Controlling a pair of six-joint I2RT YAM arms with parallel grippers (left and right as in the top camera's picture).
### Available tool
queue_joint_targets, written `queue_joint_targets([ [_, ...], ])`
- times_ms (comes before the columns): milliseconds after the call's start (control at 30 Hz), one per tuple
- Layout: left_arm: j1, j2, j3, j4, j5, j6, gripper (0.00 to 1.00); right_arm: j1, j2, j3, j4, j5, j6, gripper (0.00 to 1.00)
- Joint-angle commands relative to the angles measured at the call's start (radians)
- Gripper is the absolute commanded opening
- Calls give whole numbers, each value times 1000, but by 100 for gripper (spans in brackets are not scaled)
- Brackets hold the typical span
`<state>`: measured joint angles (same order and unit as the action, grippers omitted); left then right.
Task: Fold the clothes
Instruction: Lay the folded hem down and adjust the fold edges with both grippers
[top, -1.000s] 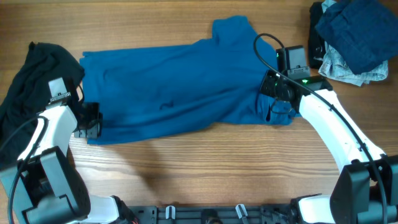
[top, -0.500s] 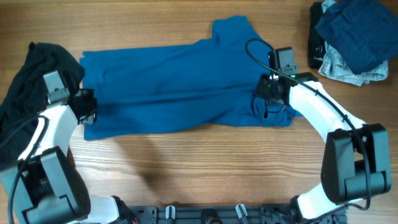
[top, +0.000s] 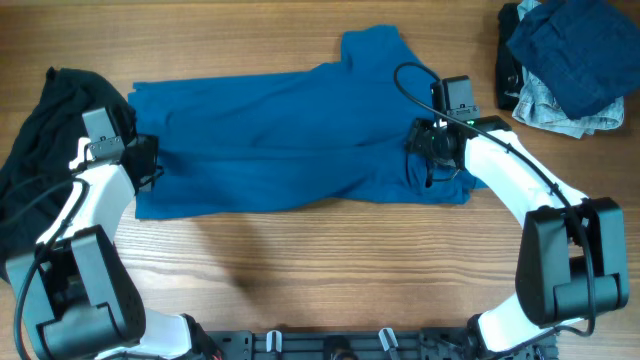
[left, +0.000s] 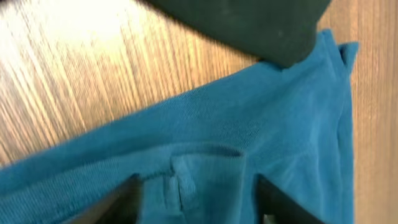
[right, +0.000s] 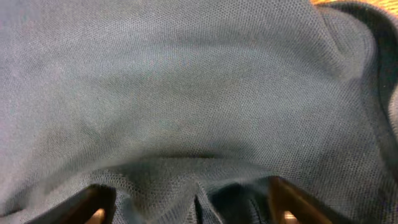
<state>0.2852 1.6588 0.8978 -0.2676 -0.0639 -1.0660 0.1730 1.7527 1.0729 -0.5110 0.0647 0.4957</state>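
The teal-blue shirt (top: 280, 130) lies stretched left to right across the wooden table, its near edge folded over onto itself. My left gripper (top: 148, 160) sits at the shirt's left end, next to the black garment (top: 45, 140). In the left wrist view the left gripper (left: 199, 202) is open, with a small fold of the teal shirt (left: 261, 124) lying loose between its fingers. My right gripper (top: 425, 150) rests on the shirt's right part. In the right wrist view the right gripper (right: 193, 202) is open over bunched shirt cloth (right: 186, 81).
A heap of navy and pale-denim clothes (top: 565, 55) lies at the back right corner. The black garment (left: 249, 25) reaches the table's left edge. Bare wood (top: 320, 270) runs along the front, between the two arm bases.
The left gripper moved away from the front, and the right gripper came down. Both jaws were shut on the cloth and now stand apart.
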Motion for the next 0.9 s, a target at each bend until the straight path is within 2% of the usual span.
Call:
queue_joint_targets([
  [0, -2, 4, 30, -2, -35, 109, 82, -8, 1, 50, -32, 42, 0, 86],
  [33, -2, -13, 42, -18, -34, 125, 97, -8, -16, 80, -72, 61, 0, 89],
  [133, -2, -73, 63, -64, -34, 145, 100, -8, -53, 182, -175, 97, -10, 99],
  [200, -7, -142, 66, -105, -35, 147, 99, -8, -70, 266, -247, 95, -25, 99],
  [300, -47, -239, 66, -182, -31, 180, 96, -9, -74, 328, -317, -27, -72, 82],
  [433, -134, -266, 66, -285, 37, 192, 75, -9, -74, 328, -441, -190, -74, 53],
  [500, -213, -235, 66, -349, 120, 191, 74, -9, -74, 328, -592, -230, -34, 50],
  [533, -245, -212, 66, -355, 122, 191, 69, -9, -74, 328, -637, -230, -21, 47],
  [567, -266, -193, 66, -354, 124, 191, 60, -9, -74, 328, -662, -230, -20, 36],
  [633, -315, -137, 66, -348, 124, 192, 45, -9, -85, 328, -714, -207, 40, 4],
  [667, -339, -102, 66, -343, 124, 192, 38, -9, -106, 328, -752, -172, 89, 4],
  [767, -365, -48, 66, -328, 124, 196, 37, -9, -159, 322, -837, -91, 182, 5],
  [800, -367, -34, 66, -316, 123, 196, 37, -9, -178, 298, -849, -87, 188, 8],
  [833, -367, -34, 66, -306, 123, 196, 44, -9, -182, 274, -841, -87, 188, 16],
  [867, -367, -34, 66, -293, 123, 196, 55, -9, -181, 239, -813, -88, 188, 41],
])
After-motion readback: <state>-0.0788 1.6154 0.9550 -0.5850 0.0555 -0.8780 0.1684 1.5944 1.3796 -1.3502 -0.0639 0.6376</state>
